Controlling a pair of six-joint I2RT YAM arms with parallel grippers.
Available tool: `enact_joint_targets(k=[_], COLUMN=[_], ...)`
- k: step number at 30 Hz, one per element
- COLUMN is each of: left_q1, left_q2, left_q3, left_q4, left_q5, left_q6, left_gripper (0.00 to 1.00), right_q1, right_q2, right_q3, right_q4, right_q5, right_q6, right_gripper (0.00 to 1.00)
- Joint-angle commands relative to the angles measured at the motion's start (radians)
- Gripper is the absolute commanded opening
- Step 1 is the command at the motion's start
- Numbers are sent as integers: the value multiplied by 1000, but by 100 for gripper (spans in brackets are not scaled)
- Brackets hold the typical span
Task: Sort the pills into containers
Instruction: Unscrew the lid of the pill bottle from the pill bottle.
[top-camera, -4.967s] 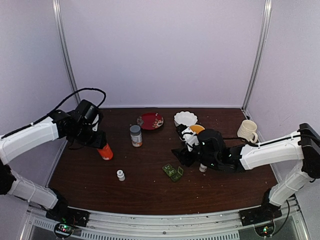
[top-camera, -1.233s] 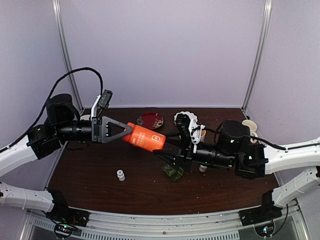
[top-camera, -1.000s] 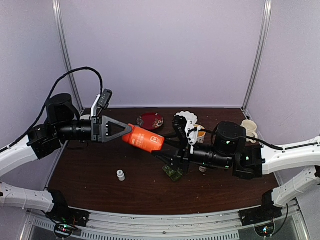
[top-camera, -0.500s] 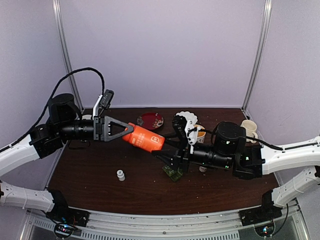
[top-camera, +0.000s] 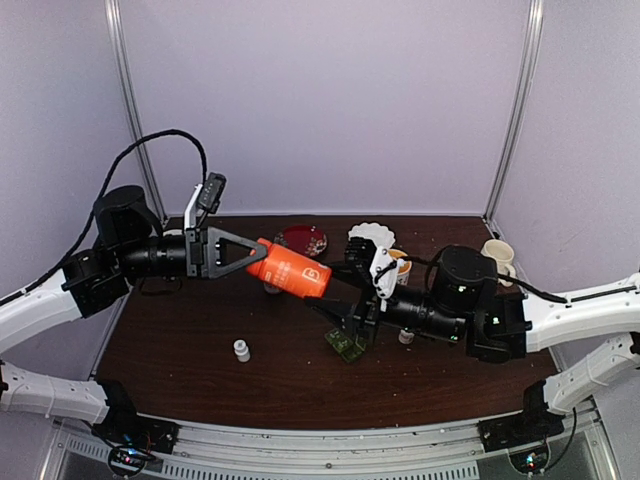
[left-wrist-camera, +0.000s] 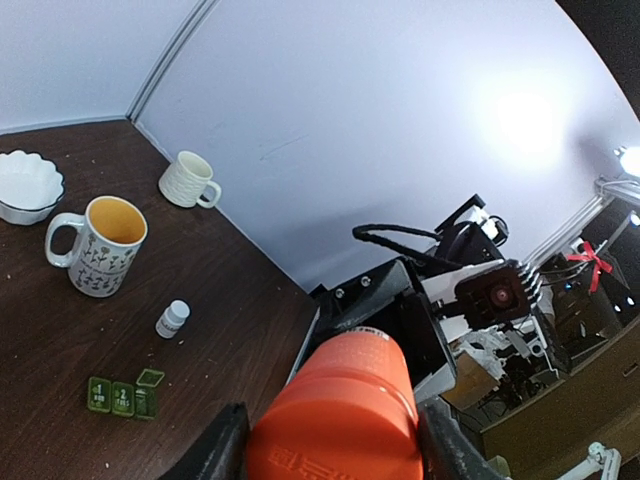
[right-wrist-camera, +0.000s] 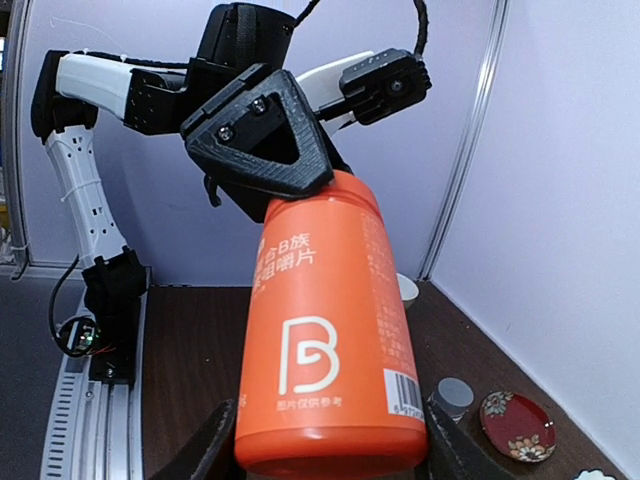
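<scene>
Dark-green pill box (left-wrist-camera: 122, 396), pale-marked lids (left-wrist-camera: 100, 392), left tool (top-camera: 260, 258), right tool (right-wrist-camera: 330, 455) both pinching orange bottle (top-camera: 292, 270)

I count one orange plastic bottle (top-camera: 290, 270), two ceramic mugs (left-wrist-camera: 98, 245), two small white bottles (top-camera: 241, 350), one white scalloped bowl (left-wrist-camera: 28, 187), one red plate (right-wrist-camera: 512, 425), one dark-green pill box (left-wrist-camera: 125, 395).

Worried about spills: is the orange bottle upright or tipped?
Tipped: the orange bottle lies almost level in mid-air, left gripper and right gripper holding opposite ends.
</scene>
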Motion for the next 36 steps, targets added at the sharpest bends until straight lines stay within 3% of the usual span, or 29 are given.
enact_joint_targets(k=[1, 7, 15, 16, 19, 21, 24, 30, 34, 36], left_q1=[-13, -13, -13, -13, -13, -13, -12, -13, -14, -15], left_q2=[-3, -9, -15, -20, -47, -75, -115, -164, -230, -282], left_q3=[-11, -40, -68, -67, -39, -2, 71, 147, 62, -27], left_q4=[52, 60, 53, 64, 42, -44, -175, -187, -85, 25], left_q5=[1, -24, -70, -73, -82, -120, -189, -122, -58, 48], left_q6=[-181, -244, -328, -328, -236, -128, 54, 371, 583, 726], left_gripper=[0, 0, 0, 4, 57, 81, 87, 88, 92, 95], right_q1=[61, 118, 159, 161, 161, 159, 151, 77, 12, -6], right_q2=[-3, 56, 131, 133, 105, 74, 28, -35, -54, -58], right_q3=[-23, 15, 18, 17, 23, 21, 7, -2, -8, -10], right_q4=[60, 60, 139, 150, 101, 55, 26, -54, -59, -48], right_q5=[186, 367, 487, 490, 437, 383, 299, 34, -185, -284], right_q6=[-439, -708, -839, -815, -663, -536, -356, -26, 171, 249], right_gripper=[6, 6, 5, 5, 5, 5, 5, 5, 6, 7])
